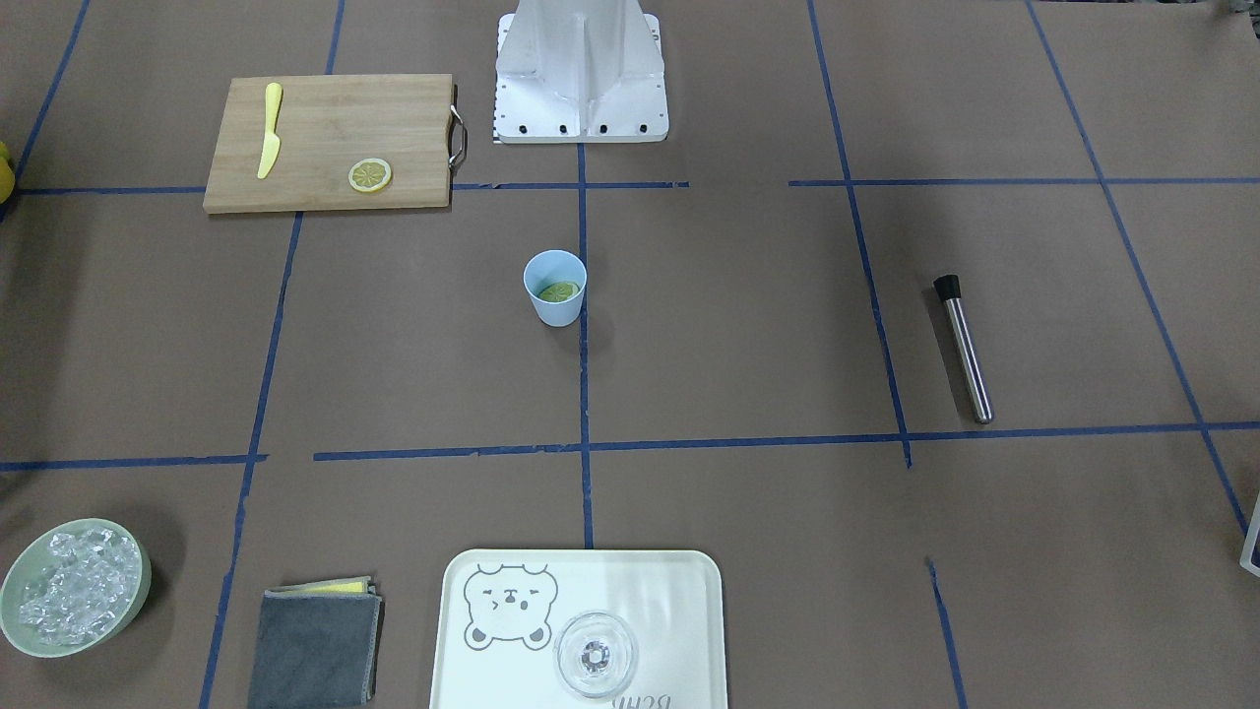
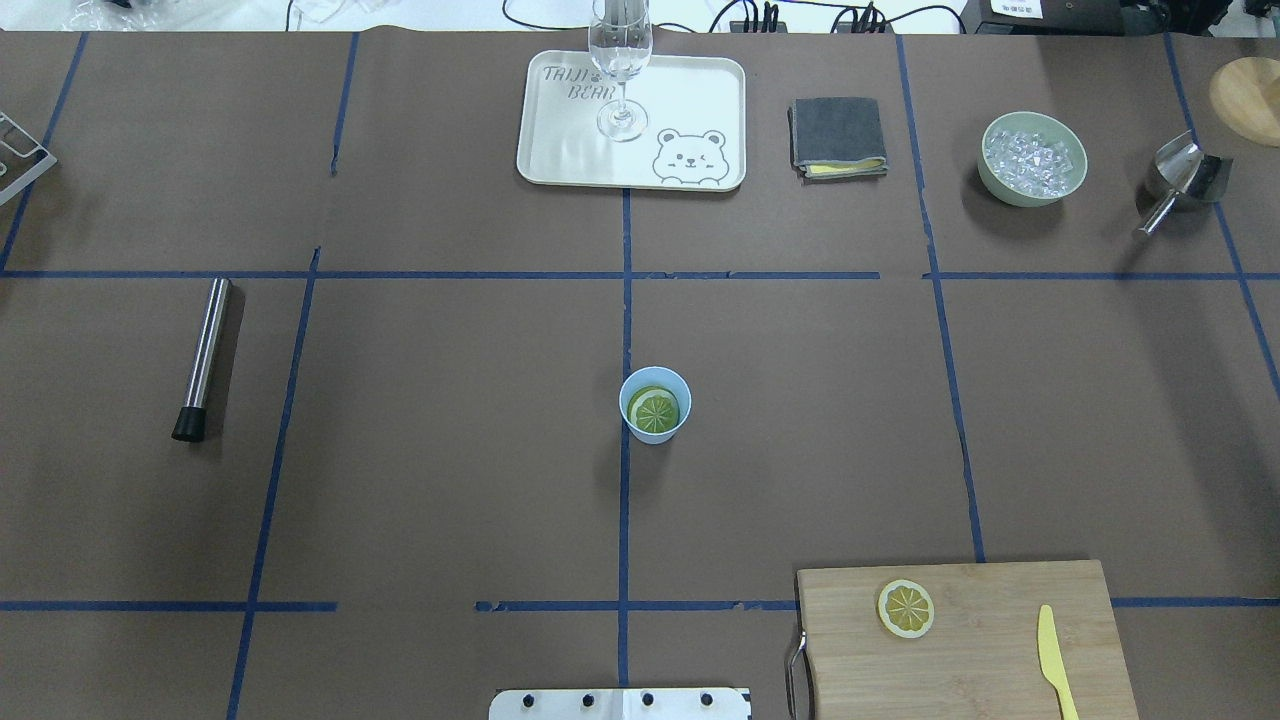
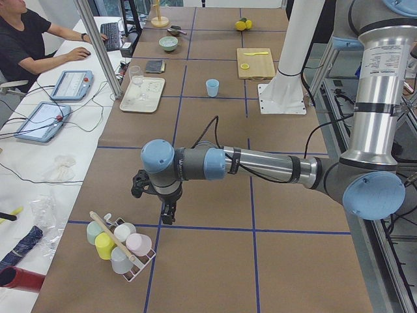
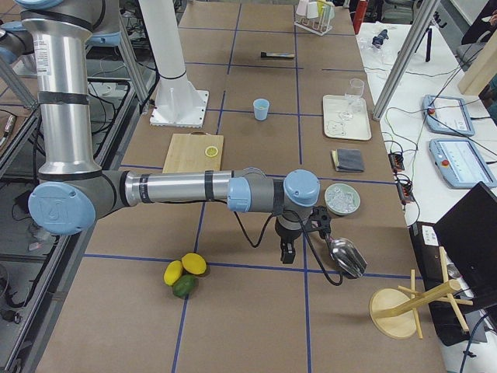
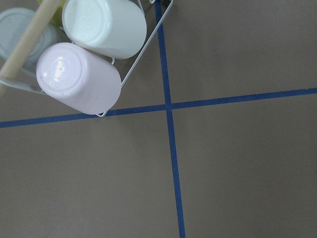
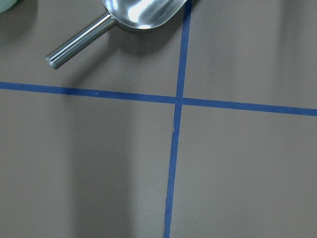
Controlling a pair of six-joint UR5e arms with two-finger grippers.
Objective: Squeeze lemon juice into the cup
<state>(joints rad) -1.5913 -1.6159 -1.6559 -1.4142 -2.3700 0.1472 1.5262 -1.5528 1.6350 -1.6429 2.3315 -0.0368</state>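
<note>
The cup [image 2: 655, 405] stands upright in the middle of the table, right on a blue tape line. The lemon [image 2: 656, 410] lies inside the cup, low down.

Seen from above, with the cup as the middle of the clock, a wooden board [image 2: 980, 640] lies at 4 o'clock. A second slice [image 2: 906, 608] lies flat on the board. A yellow knife [image 2: 1056, 665] lies on the board too, apart from that slice. A tray [image 2: 560, 150] with a bear picture sits at 12 o'clock, and a tall glass [image 2: 621, 60] stands on it. A folded cloth [image 2: 838, 135] is at 1 o'clock. A bowl [image 2: 1000, 190] of ice is at 2 o'clock, with a metal scoop [image 2: 1185, 180] just past it. A metal stick [image 2: 203, 358] lies at 9 o'clock.

Both arms are far from the cup. The left gripper [image 3: 167, 217] hangs over one end of the table, near a rack [image 3: 120, 244] of upside-down cups at its 7 o'clock. The right gripper [image 4: 287, 255] hangs over the other end, with the scoop near it at 3 o'clock. I cannot tell if either gripper is spread apart or closed.
</note>
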